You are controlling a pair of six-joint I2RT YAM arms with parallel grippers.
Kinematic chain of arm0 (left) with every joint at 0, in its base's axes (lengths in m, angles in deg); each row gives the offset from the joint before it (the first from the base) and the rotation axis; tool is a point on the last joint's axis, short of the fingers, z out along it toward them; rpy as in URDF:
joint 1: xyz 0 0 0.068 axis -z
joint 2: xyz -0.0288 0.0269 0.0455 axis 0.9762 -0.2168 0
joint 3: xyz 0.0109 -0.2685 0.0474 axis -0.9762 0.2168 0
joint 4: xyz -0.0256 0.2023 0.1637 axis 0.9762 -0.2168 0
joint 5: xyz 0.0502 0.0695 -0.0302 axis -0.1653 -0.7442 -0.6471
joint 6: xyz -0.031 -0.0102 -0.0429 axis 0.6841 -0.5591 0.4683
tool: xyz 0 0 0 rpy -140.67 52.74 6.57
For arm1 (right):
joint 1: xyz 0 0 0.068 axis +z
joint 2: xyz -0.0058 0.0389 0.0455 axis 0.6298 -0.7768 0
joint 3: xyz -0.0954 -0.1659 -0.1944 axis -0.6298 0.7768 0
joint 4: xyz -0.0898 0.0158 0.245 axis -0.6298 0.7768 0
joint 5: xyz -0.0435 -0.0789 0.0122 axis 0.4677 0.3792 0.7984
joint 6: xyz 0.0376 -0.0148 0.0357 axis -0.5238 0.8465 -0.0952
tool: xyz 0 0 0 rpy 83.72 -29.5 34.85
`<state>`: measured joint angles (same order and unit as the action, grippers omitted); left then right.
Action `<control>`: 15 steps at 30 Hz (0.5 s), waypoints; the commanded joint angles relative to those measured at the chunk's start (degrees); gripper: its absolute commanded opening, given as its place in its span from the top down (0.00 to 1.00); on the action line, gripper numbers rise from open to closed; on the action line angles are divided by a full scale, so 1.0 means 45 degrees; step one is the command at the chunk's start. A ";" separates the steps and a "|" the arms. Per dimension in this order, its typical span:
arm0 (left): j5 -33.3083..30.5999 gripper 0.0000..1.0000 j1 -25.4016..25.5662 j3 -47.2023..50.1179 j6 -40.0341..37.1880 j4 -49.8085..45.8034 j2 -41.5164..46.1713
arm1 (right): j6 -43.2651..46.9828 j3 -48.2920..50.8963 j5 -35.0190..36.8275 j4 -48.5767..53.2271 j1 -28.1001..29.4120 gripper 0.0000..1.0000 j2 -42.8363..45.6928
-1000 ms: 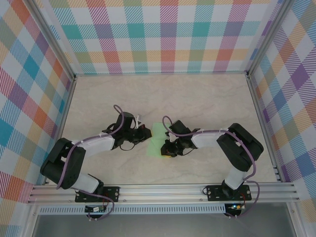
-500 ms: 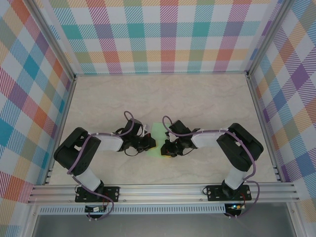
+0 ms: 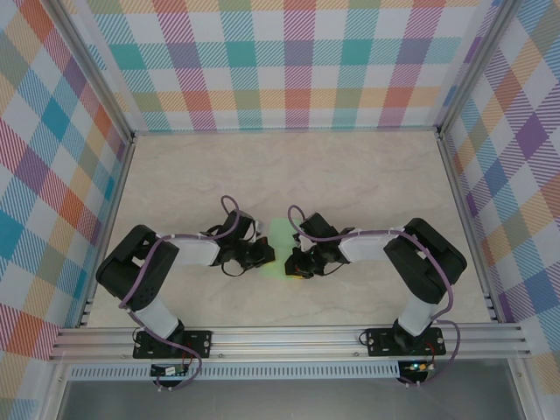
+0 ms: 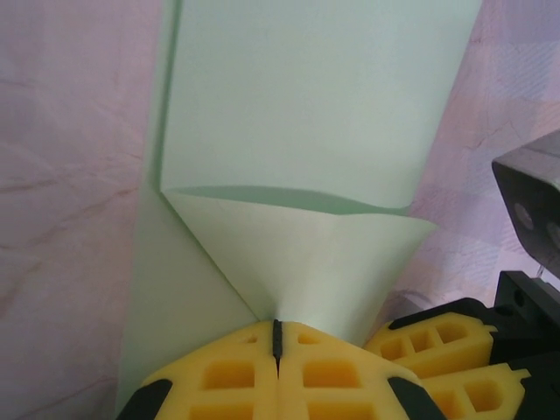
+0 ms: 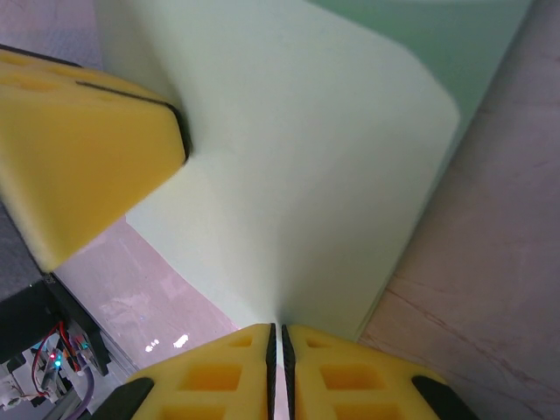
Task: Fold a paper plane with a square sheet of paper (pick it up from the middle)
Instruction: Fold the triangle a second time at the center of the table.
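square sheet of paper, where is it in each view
top external: sheet mid-table, between left gripper and right gripper.
left wrist: sheet centre and top, a flap curling into the left gripper.
right wrist: sheet centre, rising from the right gripper.
shared landmark: the yellow left gripper, pinching the sheet.

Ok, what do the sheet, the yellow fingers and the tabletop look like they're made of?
Sheet: thin matte paper, pale mint; it curls into a soft cone and holds a sharp crease.
Fingers of the left tool: matte yellow, probably plastic, with recessed pockets.
Tabletop: pale marble-look surface with faint veining, likely laminate.
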<state>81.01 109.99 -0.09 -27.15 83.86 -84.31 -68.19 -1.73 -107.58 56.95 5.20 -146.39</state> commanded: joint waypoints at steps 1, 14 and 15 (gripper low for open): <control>-0.0990 1.00 -0.0632 -0.0145 -0.0016 -0.0580 0.0286 | 0.0028 0.0509 0.0122 0.0954 0.0074 0.86 -0.0646; 0.0460 0.98 -0.0428 -0.1116 0.0257 -0.0318 0.0738 | 0.0047 0.0173 0.0192 0.1216 0.0074 0.85 -0.0454; 0.0438 0.98 -0.0428 -0.1170 0.0233 -0.0261 0.0499 | 0.0048 0.0094 0.0215 0.1273 0.0073 0.85 -0.0432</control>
<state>81.57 107.50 -4.24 -24.84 83.96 -79.50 -68.17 -1.84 -107.58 57.08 5.20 -146.39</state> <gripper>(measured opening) 0.037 0.144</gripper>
